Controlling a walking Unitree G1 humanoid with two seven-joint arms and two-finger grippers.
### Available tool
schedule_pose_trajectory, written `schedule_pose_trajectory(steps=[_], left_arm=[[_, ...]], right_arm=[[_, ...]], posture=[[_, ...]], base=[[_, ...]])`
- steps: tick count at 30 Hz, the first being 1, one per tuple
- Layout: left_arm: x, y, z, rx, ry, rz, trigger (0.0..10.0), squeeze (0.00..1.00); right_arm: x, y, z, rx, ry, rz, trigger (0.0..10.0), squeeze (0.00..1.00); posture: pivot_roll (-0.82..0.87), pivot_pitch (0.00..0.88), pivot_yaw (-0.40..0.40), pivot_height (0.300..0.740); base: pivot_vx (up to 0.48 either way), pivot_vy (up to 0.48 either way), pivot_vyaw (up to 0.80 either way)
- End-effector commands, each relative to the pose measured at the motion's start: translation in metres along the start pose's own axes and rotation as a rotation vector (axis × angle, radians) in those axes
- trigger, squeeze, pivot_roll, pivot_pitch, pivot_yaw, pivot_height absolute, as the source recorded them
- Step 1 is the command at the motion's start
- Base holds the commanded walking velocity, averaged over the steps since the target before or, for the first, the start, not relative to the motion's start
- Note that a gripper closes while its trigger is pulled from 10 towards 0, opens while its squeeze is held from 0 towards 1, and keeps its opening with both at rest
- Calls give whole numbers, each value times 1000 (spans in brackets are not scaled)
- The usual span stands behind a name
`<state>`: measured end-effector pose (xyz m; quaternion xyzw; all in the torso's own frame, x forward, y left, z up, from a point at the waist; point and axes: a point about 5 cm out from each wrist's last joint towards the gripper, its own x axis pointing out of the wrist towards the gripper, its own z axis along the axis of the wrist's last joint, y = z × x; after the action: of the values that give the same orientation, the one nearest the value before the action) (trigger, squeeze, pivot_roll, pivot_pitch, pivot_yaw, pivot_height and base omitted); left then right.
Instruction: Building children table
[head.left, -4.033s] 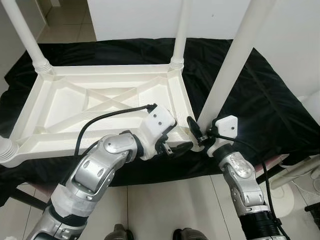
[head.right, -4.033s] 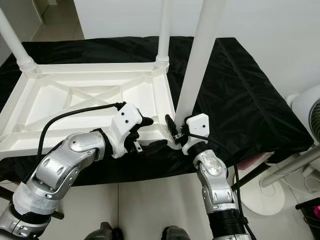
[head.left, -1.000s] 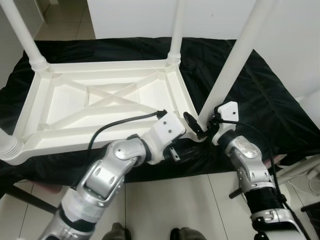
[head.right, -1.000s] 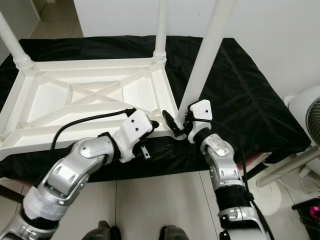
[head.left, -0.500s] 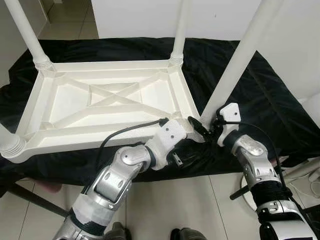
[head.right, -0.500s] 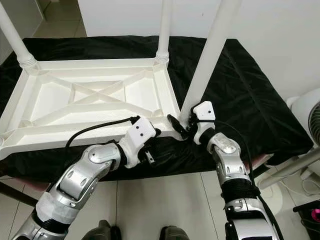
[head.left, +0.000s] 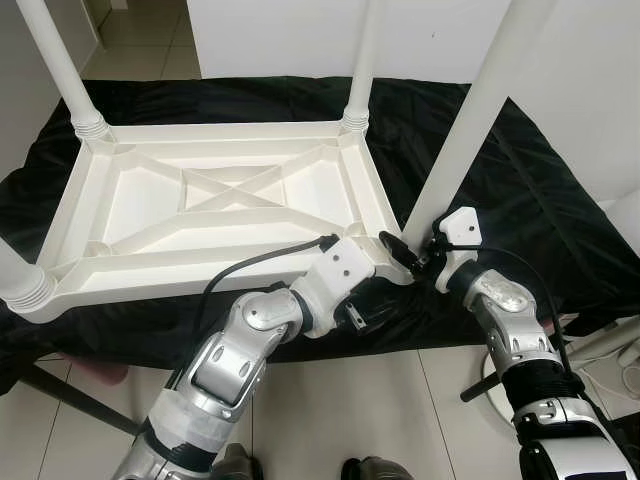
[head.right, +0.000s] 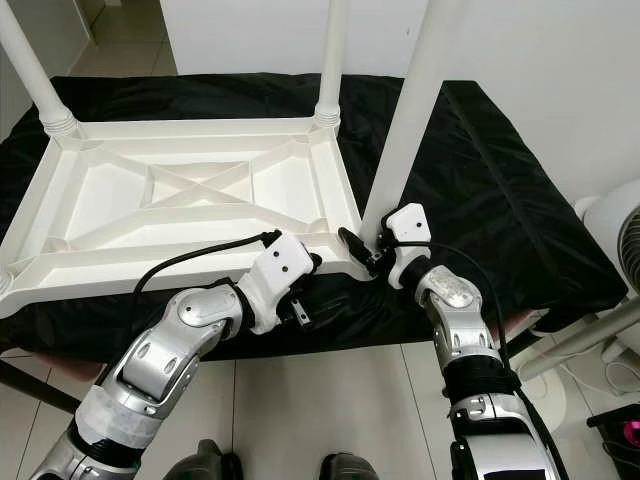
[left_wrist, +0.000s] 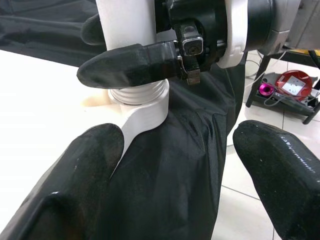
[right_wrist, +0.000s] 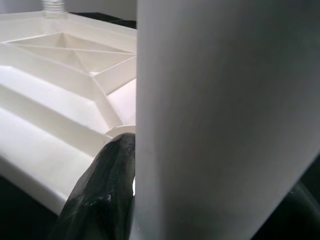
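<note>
- One white plastic children's table (head.left: 215, 215) lies upside down on a black cloth (head.left: 520, 200), its ribbed underside facing up with a cross brace in the middle.
- Four round white plastic legs stand up from its corners: the far left leg (head.left: 62, 68), the far right leg (head.left: 362, 62), the near left leg (head.left: 18, 275), and the near right leg (head.left: 478, 120), which leans slightly outward.
- The right gripper (head.left: 412, 262) sits at the base of the near right leg, its two black fingers clamped around it, one on each side, just above the ribbed collar (left_wrist: 137, 95) at the corner socket.
- In the right wrist view the leg runs between the fingers, with one black fingertip (right_wrist: 102, 200) pressed against it.
- The left gripper (head.left: 375, 300) hovers just below and in front of the same corner, over the draped cloth edge, its two fingers (left_wrist: 75, 190) spread apart and holding nothing.
- The black cloth covers a surface that stands on a tiled floor (head.left: 340, 410).
- One white pedestal fan (head.right: 612, 225) stands on the robot's right, beside the cloth.
</note>
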<state>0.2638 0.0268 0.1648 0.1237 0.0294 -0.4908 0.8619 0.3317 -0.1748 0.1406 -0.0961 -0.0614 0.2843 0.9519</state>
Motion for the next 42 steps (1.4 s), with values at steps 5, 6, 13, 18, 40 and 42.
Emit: schedule_pose_trajectory(steps=[5,6,13,18,40,42], left_arm=[[-2,6,2,6,-9,128,10000,0],[-2,6,3,5,-10,129,10000,0],[-3,6,4,7,-12,124,10000,0],[-2,6,5,12,-15,119,10000,0],[-5,4,8,14,-24,126,10000,0],[-5,4,9,15,-26,125,10000,0]], right_arm=[[-3,11,-19,75,80,-70,10000,0],[-3,13,-20,85,81,-81,10000,0],[-1,17,-25,134,98,-115,10000,0],[8,22,-21,151,106,-184,10000,0],[30,72,2,330,76,-653,10000,0],[26,70,2,311,78,-679,10000,0]], posture=[[-73,56,1,740],[-73,57,2,740],[-75,58,5,740],[-73,56,4,740],[-55,39,-21,740],[-57,37,-21,740]], base=[[0,0,0],[0,0,0],[0,0,0],[0,0,0],[0,0,0],[0,0,0]])
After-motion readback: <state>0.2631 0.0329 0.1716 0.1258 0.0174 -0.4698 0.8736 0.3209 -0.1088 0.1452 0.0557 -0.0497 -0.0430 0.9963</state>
